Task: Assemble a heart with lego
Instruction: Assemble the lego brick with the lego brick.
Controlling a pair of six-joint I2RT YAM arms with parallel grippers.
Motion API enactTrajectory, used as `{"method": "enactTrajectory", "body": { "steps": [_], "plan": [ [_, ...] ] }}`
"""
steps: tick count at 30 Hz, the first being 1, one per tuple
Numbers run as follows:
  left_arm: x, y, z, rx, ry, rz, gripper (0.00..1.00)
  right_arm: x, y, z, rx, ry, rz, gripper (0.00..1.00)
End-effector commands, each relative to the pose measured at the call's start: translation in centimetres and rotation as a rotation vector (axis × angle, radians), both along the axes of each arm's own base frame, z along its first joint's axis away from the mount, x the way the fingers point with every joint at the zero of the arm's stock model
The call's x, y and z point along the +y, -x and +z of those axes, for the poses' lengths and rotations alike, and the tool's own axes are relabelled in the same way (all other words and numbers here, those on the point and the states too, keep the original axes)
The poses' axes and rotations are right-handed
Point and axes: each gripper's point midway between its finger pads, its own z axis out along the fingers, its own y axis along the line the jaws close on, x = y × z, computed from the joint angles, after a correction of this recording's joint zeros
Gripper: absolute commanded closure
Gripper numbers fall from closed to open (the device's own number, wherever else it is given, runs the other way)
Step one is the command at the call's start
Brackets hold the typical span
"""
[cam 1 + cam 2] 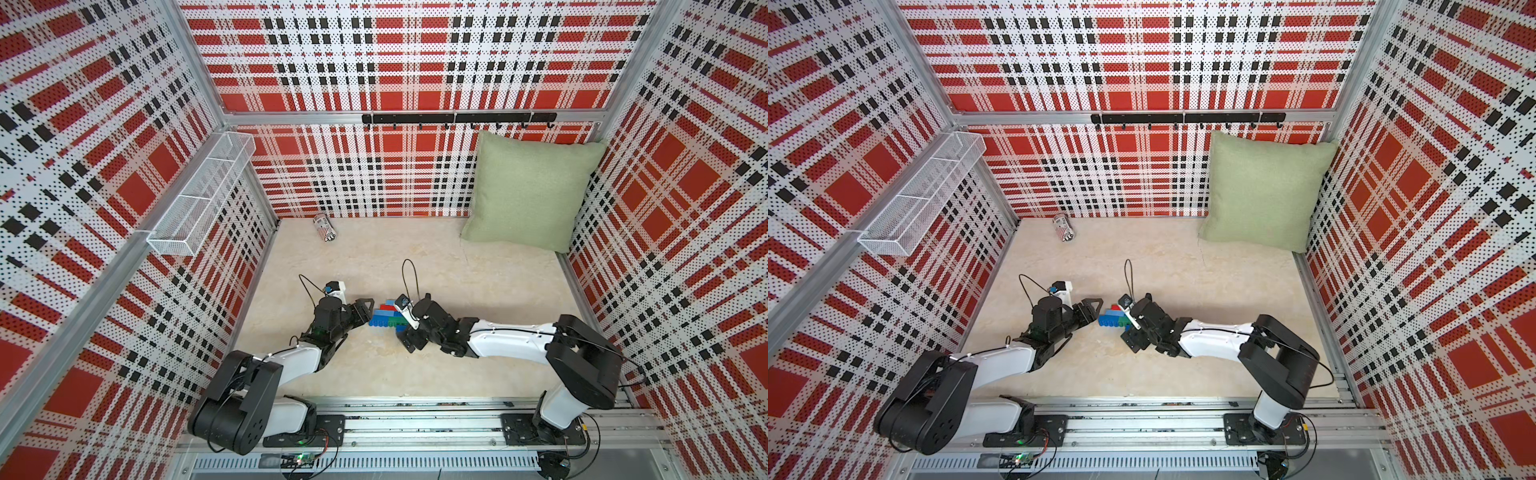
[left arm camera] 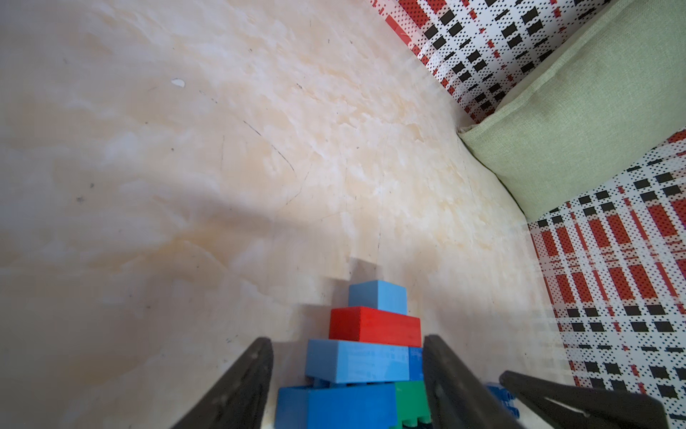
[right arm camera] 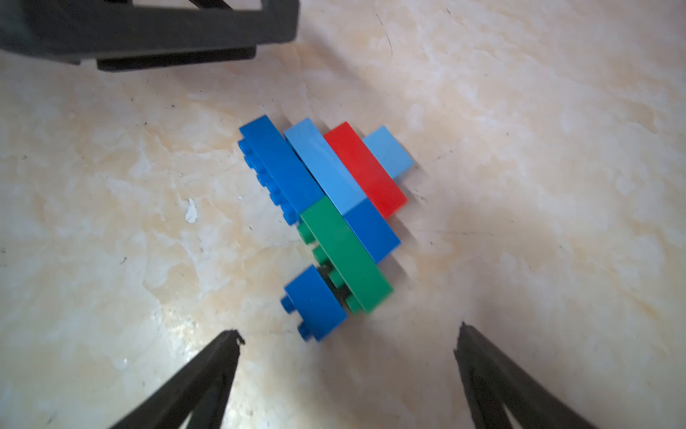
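Now, my right hand [image 3: 349, 330]: spread wide and empty, its fingertips just short of the near end of the heart [image 3: 334, 208], a flat cluster of joined studded plastic bricks.
My left hand [image 2: 348, 338]: fingers parted, gripping nothing. In the right wrist view it sits apart from the heart's far side, with a strip of the smooth marbled beige desk [image 3: 519, 111] between.
Heart's place: lying on the desk between my two hands, held by neither.
Heart's rows: small pale-blue square brick [image 3: 388, 150] at the point, then the red long brick [image 3: 365, 169], then a pale-blue and dark-blue row, then the dark-blue long brick [image 3: 278, 163] end to end with the green long brick [image 3: 345, 252].
Nearest brick: small dark-blue square brick [image 3: 315, 302] on the green one's studs, slightly cocked with a dark gap beside it. I judge it not fully seated.
Progress: the dark-blue long brick's studs are bare, so I judge one lobe missing.
Farther off: striped can [image 1: 325, 226] by the back wall and sage-green fabric cushion [image 1: 532, 191] in the corner, both well apart from the work.
Risk one: closing on that cocked brick off-centre could lever it off the green studs.
Risk two: nothing pins the heart, so a push from one side could slide or spin it on the smooth desk.
Risk three: both hands crowd the same small cluster and could knock together.
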Motion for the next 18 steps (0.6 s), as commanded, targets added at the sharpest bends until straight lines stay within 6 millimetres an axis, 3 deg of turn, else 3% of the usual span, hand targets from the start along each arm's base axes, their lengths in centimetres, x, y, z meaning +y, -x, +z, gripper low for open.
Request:
{"method": "enactTrajectory", "body": {
  "steps": [1, 8, 18],
  "plan": [
    [-0.9, -0.1, -0.2, -0.001, -0.013, -0.043, 0.32, -0.8, 0.4, -0.6, 0.023, -0.016, 0.017, 0.07],
    [-1.9, -0.1, -0.9, 0.017, -0.026, -0.074, 0.32, -1.0, 0.2, -2.9, 0.026, 0.025, 0.027, 0.09],
    [-2.6, 0.1, -0.8, 0.014, -0.022, -0.1, 0.32, 0.7, -1.2, -3.2, 0.012, 0.018, 0.039, 0.09]
  ]
}}
